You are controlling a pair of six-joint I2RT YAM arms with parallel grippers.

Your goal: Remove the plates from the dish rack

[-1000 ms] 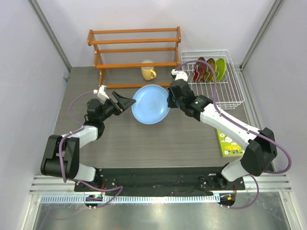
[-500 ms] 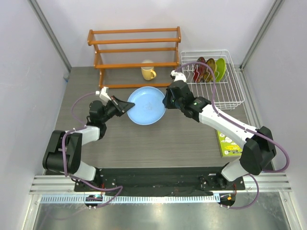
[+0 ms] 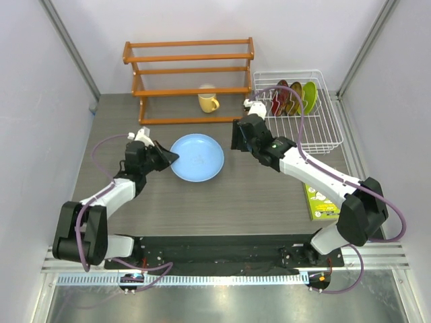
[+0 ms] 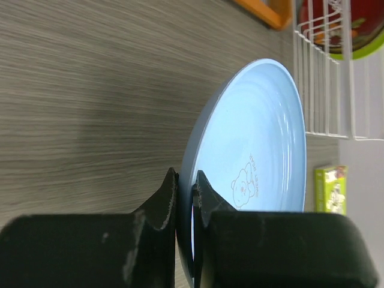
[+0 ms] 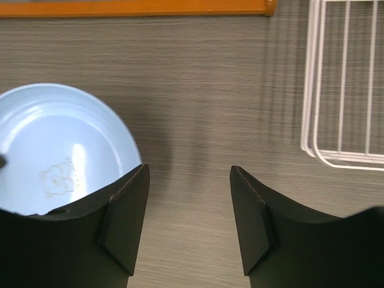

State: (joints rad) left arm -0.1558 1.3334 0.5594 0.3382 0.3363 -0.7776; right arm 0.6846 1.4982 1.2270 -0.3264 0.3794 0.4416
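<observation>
The light blue plate [image 3: 196, 157] is out of the dish rack [image 3: 322, 131], near the middle of the tabletop, its rim pinched by the left gripper [image 3: 168, 156]; the right gripper [image 5: 189, 170] is spread, empty. Three smaller plates [image 3: 295, 97] wait in the rack, far right corner.

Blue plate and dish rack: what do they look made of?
The blue plate is probably plastic or melamine with a semi-gloss finish: it has a thin rim, soft highlights and a printed bear. Glazed ceramic cannot be ruled out. The dish rack looks like thin metal wire with a white coating, judging by its slim, uniform white rods.
</observation>
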